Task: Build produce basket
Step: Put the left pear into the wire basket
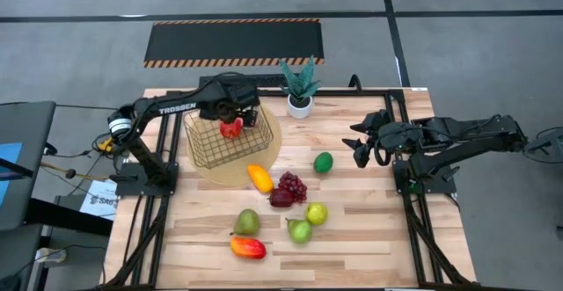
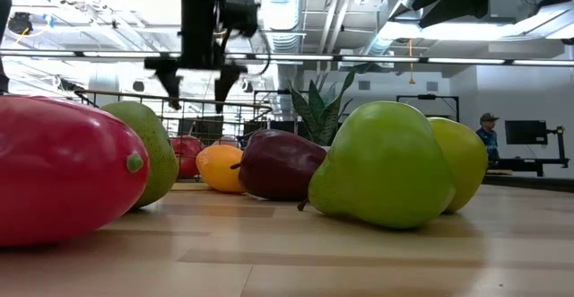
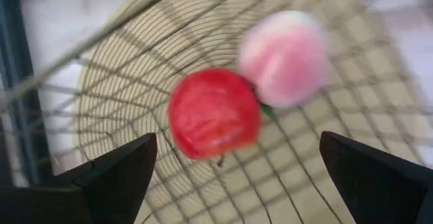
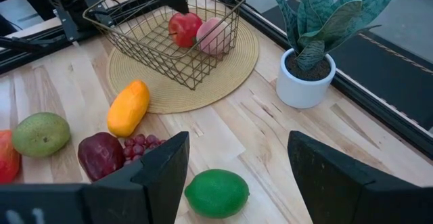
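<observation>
I hold left gripper open above basket; right gripper open, lime at six o'clock. Risk: snagging wire rim on withdrawal.

A green pear lies beside a dark red apple.

Apple and peach in basket (on mat), plant beside, other fruit in front.
</observation>
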